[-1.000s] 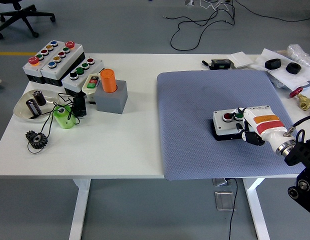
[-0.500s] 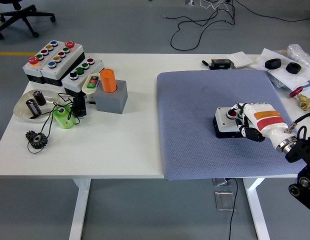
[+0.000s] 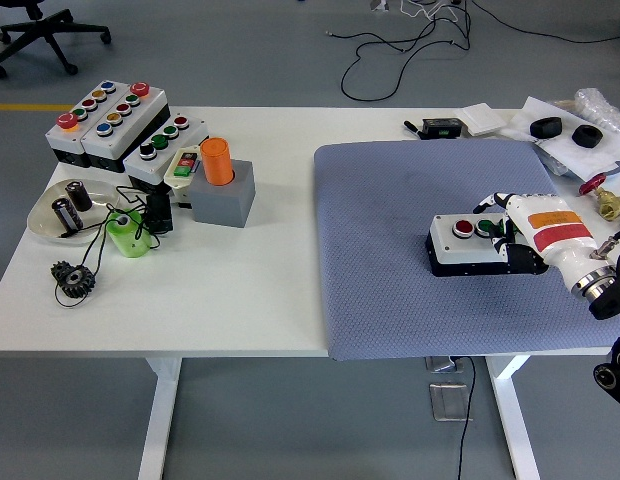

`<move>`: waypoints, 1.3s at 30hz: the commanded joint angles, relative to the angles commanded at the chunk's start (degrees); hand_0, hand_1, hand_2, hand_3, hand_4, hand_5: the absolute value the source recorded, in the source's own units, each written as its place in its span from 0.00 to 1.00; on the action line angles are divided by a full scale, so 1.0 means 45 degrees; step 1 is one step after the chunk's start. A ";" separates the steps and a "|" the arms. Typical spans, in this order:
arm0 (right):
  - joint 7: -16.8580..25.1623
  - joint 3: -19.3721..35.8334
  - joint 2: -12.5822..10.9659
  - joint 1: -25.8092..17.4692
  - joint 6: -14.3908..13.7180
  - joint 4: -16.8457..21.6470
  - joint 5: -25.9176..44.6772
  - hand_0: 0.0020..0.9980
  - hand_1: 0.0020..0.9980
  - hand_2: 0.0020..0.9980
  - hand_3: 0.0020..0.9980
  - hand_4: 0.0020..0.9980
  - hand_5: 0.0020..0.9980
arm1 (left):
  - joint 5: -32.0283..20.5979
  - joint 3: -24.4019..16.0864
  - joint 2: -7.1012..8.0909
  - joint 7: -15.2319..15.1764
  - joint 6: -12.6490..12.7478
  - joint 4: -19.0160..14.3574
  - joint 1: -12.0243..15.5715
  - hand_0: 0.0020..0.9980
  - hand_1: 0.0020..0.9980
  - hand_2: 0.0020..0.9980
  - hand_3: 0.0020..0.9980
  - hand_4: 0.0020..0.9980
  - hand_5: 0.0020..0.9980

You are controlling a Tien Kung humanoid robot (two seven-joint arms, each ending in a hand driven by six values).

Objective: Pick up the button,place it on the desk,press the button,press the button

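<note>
A small white button box (image 3: 460, 246) with a black base lies flat on the blue-grey mat (image 3: 390, 220), right of the middle. Its red button (image 3: 463, 228) shows on top, and a green button (image 3: 485, 228) sits just right of it. My right hand (image 3: 502, 238), white with a red band and black fingers, reaches in from the right edge. Its fingers are curled over the box's right end, next to the green button. The box rests on the mat and is not lifted. My left arm is out of view.
At the far left stand several larger button boxes (image 3: 110, 122), a grey block with an orange cylinder (image 3: 219, 162), a dish of parts (image 3: 65, 212), a green piece (image 3: 125, 235) and a black gear (image 3: 72, 277). Black parts and a brass valve (image 3: 605, 200) lie at the far right.
My right hand has moved up a little, uncovering more of the green button. The box has stayed in about the same place on the mat.
</note>
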 joint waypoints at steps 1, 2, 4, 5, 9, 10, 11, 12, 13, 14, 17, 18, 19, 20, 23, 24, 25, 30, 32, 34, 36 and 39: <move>0.0002 0.0011 -0.0013 -0.0028 0.0000 -0.0027 0.0010 0.17 0.00 0.10 0.62 0.50 0.00 | 0.0000 0.0006 -0.0001 0.0003 -0.0002 0.0000 0.0000 0.63 0.58 0.56 0.54 0.36 1.00; 0.0004 0.0003 -0.0016 -0.0048 -0.0002 -0.0052 0.0022 0.17 0.00 0.10 0.62 0.50 0.00 | -0.0012 0.0017 -0.0002 0.0003 -0.0005 0.0000 0.0002 0.63 0.58 0.56 0.54 0.36 1.00; 0.0007 -0.0053 0.0000 -0.0060 -0.0009 -0.0117 0.0091 0.17 0.00 0.10 0.62 0.50 0.00 | -0.0034 0.0032 -0.0003 0.0002 -0.0009 -0.0001 0.0006 0.63 0.58 0.56 0.54 0.36 1.00; 0.0012 -0.0111 0.0028 -0.0051 -0.0014 -0.0183 0.0162 0.17 0.00 0.10 0.62 0.50 0.00 | -0.0040 0.0043 -0.0003 0.0004 -0.0010 -0.0001 0.0006 0.63 0.58 0.56 0.54 0.36 1.00; 0.0021 -0.0195 0.0190 0.0006 -0.0026 -0.0498 0.0229 0.17 0.00 0.10 0.62 0.50 0.00 | -0.0061 0.0084 -0.0011 0.0014 -0.0013 -0.0002 0.0011 0.63 0.58 0.56 0.54 0.36 1.00; 0.0021 -0.0198 0.0213 0.0014 -0.0029 -0.0542 0.0233 0.17 0.00 0.10 0.62 0.50 0.00 | -0.0070 0.0091 -0.0013 0.0014 -0.0013 -0.0002 0.0013 0.63 0.58 0.56 0.54 0.36 1.00; 0.0028 -0.0198 0.0246 0.0031 -0.0030 -0.0630 0.0240 0.17 0.00 0.10 0.62 0.50 0.00 | -0.0075 0.0095 -0.0014 0.0014 -0.0013 -0.0002 0.0014 0.63 0.58 0.56 0.54 0.36 1.00; 0.0031 -0.0197 0.0262 0.0040 -0.0029 -0.0688 0.0245 0.17 0.00 0.10 0.62 0.50 0.00 | -0.0073 0.0096 -0.0014 0.0014 -0.0013 -0.0003 0.0015 0.63 0.58 0.56 0.54 0.36 1.00; 0.0033 -0.0193 0.0272 0.0047 -0.0026 -0.0754 0.0248 0.17 0.00 0.10 0.62 0.50 0.00 | -0.0062 0.0092 -0.0012 0.0015 -0.0016 -0.0003 0.0016 0.63 0.58 0.56 0.54 0.36 1.00; 0.0034 -0.0192 0.0274 0.0049 -0.0025 -0.0773 0.0250 0.17 0.00 0.10 0.62 0.50 0.00 | -0.0059 0.0091 -0.0011 0.0015 -0.0016 -0.0003 0.0016 0.63 0.58 0.56 0.54 0.36 1.00; 0.0040 -0.0165 0.0253 0.0027 -0.0026 -0.0871 0.0286 0.17 0.00 0.10 0.62 0.50 0.00 | -0.0044 0.0050 -0.0006 0.0001 -0.0012 -0.0009 0.0015 0.63 0.58 0.56 0.54 0.36 1.00; 0.0041 -0.0164 0.0250 0.0021 -0.0025 -0.0883 0.0289 0.17 0.00 0.10 0.62 0.50 0.00 | -0.0036 0.0038 -0.0004 -0.0002 -0.0012 -0.0010 0.0014 0.63 0.58 0.56 0.54 0.36 1.00; 0.0043 -0.0182 0.0259 0.0022 -0.0020 -0.0918 0.0298 0.17 0.00 0.10 0.62 0.50 0.00 | -0.0031 0.0037 -0.0002 -0.0004 -0.0012 -0.0007 0.0011 0.63 0.58 0.56 0.54 0.36 1.00; 0.0043 -0.0195 0.0264 0.0024 -0.0017 -0.0941 0.0305 0.17 0.00 0.10 0.62 0.50 0.00 | -0.0029 0.0038 -0.0001 -0.0005 -0.0012 -0.0005 0.0009 0.63 0.58 0.56 0.54 0.36 1.00; 0.0045 -0.0237 0.0315 0.0019 -0.0002 -0.1053 0.0304 0.17 0.00 0.10 0.62 0.50 0.00 | -0.0025 0.0036 0.0001 -0.0004 -0.0012 -0.0009 0.0006 0.63 0.58 0.56 0.54 0.36 1.00; 0.0046 -0.0242 0.0324 0.0017 0.0001 -0.1071 0.0304 0.17 0.00 0.10 0.62 0.50 0.00 | -0.0027 0.0036 0.0002 -0.0005 -0.0013 -0.0009 0.0007 0.63 0.58 0.56 0.54 0.36 1.00; 0.0047 -0.0258 0.0343 0.0008 0.0009 -0.1120 0.0316 0.17 0.00 0.10 0.62 0.50 0.00 | -0.0031 0.0050 0.0002 -0.0001 -0.0017 -0.0009 0.0006 0.63 0.58 0.56 0.54 0.36 1.00; 0.0043 -0.0445 0.0373 -0.0016 0.0070 -0.1263 0.0351 0.17 0.00 0.10 0.62 0.50 0.00 | -0.0054 0.0071 -0.0005 0.0003 -0.0023 -0.0009 0.0010 0.63 0.58 0.56 0.54 0.35 1.00; 0.0046 -0.0519 0.0384 -0.0039 0.0093 -0.1300 0.0352 0.17 0.00 0.10 0.62 0.50 0.00 | -0.0062 0.0078 -0.0012 0.0007 -0.0023 -0.0009 0.0010 0.63 0.58 0.56 0.54 0.35 1.00; 0.0049 -0.0528 0.0389 -0.0060 0.0090 -0.1301 0.0335 0.17 0.00 0.10 0.62 0.51 0.00 | -0.0062 0.0080 -0.0017 0.0011 -0.0023 -0.0009 0.0010 0.63 0.58 0.56 0.54 0.35 1.00; 0.0055 -0.0370 0.0378 -0.0098 0.0057 -0.1205 0.0336 0.17 0.00 0.10 0.62 0.51 0.00 | -0.0076 0.0077 -0.0021 0.0008 -0.0023 -0.0008 0.0018 0.63 0.58 0.56 0.54 0.35 1.00; 0.0068 -0.0124 0.0306 -0.0105 0.0011 -0.0973 0.0350 0.17 0.00 0.10 0.62 0.51 0.00 | -0.0055 0.0059 -0.0018 0.0008 -0.0025 -0.0007 0.0020 0.63 0.58 0.56 0.54 0.36 1.00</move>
